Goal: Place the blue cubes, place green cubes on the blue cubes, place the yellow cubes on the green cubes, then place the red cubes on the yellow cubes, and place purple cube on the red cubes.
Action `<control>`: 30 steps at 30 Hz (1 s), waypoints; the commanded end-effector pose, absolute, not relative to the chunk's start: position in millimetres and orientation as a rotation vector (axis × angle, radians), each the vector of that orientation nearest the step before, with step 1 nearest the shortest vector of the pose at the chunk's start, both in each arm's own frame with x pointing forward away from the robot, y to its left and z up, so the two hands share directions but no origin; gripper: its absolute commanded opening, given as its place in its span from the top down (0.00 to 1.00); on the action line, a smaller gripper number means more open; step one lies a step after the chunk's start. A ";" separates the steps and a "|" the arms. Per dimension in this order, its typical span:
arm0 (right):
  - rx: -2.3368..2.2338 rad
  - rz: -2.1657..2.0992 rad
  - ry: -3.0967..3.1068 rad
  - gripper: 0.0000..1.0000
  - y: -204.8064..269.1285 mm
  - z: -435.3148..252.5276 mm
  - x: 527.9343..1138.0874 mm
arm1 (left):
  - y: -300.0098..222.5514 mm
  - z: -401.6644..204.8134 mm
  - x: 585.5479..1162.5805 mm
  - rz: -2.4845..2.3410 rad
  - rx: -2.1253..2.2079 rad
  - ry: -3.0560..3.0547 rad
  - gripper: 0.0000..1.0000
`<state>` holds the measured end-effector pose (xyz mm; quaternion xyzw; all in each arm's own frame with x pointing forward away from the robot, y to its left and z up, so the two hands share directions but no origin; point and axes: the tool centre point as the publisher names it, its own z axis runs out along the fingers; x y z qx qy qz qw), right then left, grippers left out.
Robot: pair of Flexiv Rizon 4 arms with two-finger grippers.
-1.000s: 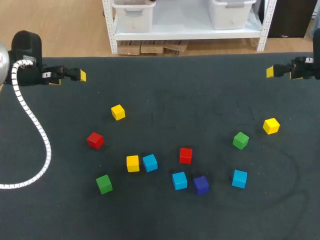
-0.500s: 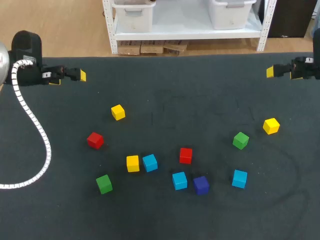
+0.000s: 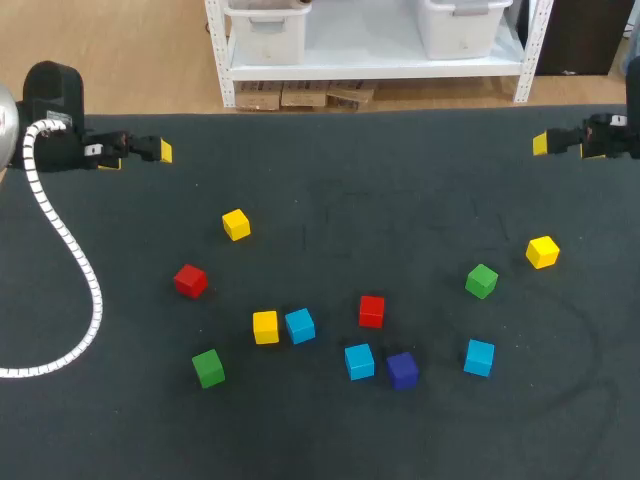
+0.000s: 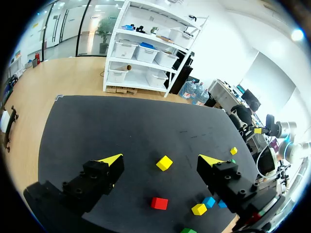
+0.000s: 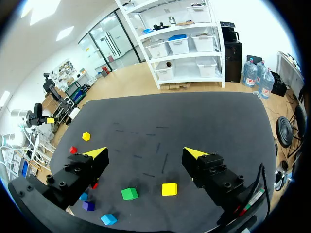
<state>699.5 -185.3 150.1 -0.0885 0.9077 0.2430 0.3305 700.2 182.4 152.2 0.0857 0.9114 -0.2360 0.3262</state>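
Loose cubes lie scattered over the dark table (image 3: 330, 200). Three blue cubes (image 3: 300, 325) (image 3: 359, 361) (image 3: 479, 357) sit toward the front, with a purple cube (image 3: 402, 370) beside the middle one. Green cubes (image 3: 208, 368) (image 3: 481, 281), yellow cubes (image 3: 236, 224) (image 3: 265, 327) (image 3: 542, 251) and red cubes (image 3: 190, 281) (image 3: 371, 311) are spread around them. My left gripper (image 3: 160, 150) (image 4: 162, 159) hovers open and empty at the far left, a yellow cube (image 4: 164, 163) well ahead of it. My right gripper (image 3: 541, 143) (image 5: 144, 153) stands open and empty at the far right, above a green cube (image 5: 129, 194) and a yellow cube (image 5: 169, 189).
A white ribbed cable (image 3: 70, 260) from my left arm loops across the table's left side. The far edge of the table holds no cubes.
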 end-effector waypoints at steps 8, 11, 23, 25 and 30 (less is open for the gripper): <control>-0.231 0.635 2.374 0.00 -185.1 150.1 699.7 | 184.3 150.8 699.9 -0.630 0.230 2.379 0.00; -0.231 0.635 2.374 0.00 -185.1 150.1 699.7 | 184.3 150.8 699.9 -0.630 0.230 2.379 0.00; -0.364 0.561 2.413 0.00 -178.9 149.7 690.5 | 184.3 150.8 699.9 -0.630 0.230 2.379 0.00; -0.471 0.539 2.419 0.00 -171.5 151.1 681.9 | 184.3 150.8 699.9 -0.630 0.230 2.379 0.00; -0.743 0.512 2.427 0.00 -152.2 150.0 653.3 | 184.3 150.8 699.9 -0.630 0.230 2.379 0.00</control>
